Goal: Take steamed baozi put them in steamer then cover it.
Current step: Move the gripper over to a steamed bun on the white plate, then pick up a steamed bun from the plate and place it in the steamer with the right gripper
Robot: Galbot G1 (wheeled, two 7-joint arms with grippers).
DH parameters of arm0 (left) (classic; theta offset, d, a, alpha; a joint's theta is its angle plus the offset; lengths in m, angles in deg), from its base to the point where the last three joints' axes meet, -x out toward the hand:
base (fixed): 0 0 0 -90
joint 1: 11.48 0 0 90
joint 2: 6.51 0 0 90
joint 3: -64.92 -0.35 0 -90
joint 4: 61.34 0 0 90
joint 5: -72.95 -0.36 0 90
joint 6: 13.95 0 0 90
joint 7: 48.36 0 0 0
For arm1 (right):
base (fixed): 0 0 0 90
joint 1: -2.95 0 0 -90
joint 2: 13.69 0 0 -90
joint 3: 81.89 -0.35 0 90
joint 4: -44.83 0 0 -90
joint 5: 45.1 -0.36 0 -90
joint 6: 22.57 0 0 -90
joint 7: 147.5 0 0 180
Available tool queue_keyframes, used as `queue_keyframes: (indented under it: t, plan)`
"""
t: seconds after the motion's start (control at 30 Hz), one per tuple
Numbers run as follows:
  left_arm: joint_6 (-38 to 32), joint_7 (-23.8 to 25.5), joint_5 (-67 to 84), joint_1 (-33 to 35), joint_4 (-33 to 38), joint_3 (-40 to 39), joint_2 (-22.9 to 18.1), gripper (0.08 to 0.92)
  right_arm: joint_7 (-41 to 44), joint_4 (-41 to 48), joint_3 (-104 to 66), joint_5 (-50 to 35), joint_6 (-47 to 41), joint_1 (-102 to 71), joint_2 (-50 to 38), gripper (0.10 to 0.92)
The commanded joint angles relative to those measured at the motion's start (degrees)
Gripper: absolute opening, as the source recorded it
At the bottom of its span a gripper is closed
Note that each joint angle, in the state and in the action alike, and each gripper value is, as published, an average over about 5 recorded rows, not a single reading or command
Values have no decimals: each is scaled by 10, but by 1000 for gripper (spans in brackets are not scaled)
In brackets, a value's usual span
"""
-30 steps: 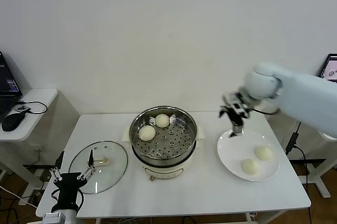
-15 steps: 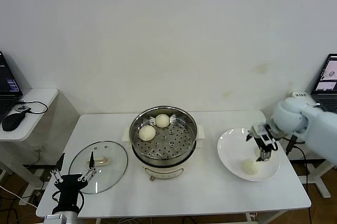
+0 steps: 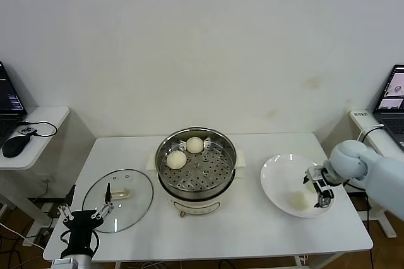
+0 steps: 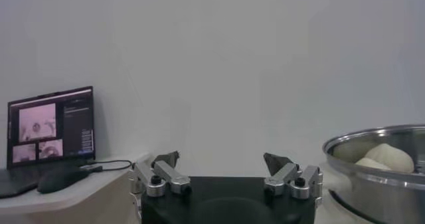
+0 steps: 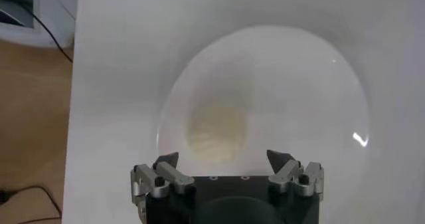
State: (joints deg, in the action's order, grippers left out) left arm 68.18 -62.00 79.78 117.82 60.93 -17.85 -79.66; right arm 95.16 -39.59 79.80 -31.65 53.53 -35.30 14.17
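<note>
Head view: the steamer (image 3: 196,169), a round shiny steel pot with a perforated tray on a white base, stood at the middle of the white desk (image 3: 240,231). 2 steamed baozi, smooth cream-white buns, lay on the tray toward its far-left side: 1 nearer the rim (image 3: 194,145) and 1 just in front of it (image 3: 176,160). The cover (image 3: 118,199), a clear glass lid with a metal rim and a cream bar handle, lay flat on the desk to the left of the steamer. A white plate (image 3: 278,177) sat to the right of the steamer; 1 bun (image 3: 297,201) was plainly visible on it, and a 2nd bun was largely hidden behind the right tool (image 3: 320,193), which hung low over the plate's right side. In the right wrist view the right tool's fingers (image 5: 163,173) stood spread apart with nothing between them, and a bun (image 5: 214,131) lay on the plate just ahead. The left tool (image 3: 81,220) waited at the desk's front-left edge beside the cover, its fingers (image 4: 164,171) likewise apart and empty.
</note>
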Motion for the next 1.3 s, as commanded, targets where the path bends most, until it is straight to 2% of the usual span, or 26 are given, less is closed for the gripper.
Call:
queue_keyframes:
  t: [0.03,0.33,0.97,1.3]
  plan:
    - [0,0,0,0,-1,0,0,823,-9,29,-37,16,2,-49,22,823]
    - [-1,-1,0,3,0,5,1,823,-13,36,-44,14,-6,-59,38,814]
    - [-4,-3,0,4,2,4,-2,823,-2,49,-55,8,1,-40,40,648]
    - [-5,-3,1,1,2,3,2,823,20,20,-18,-69,-8,102,1,636]
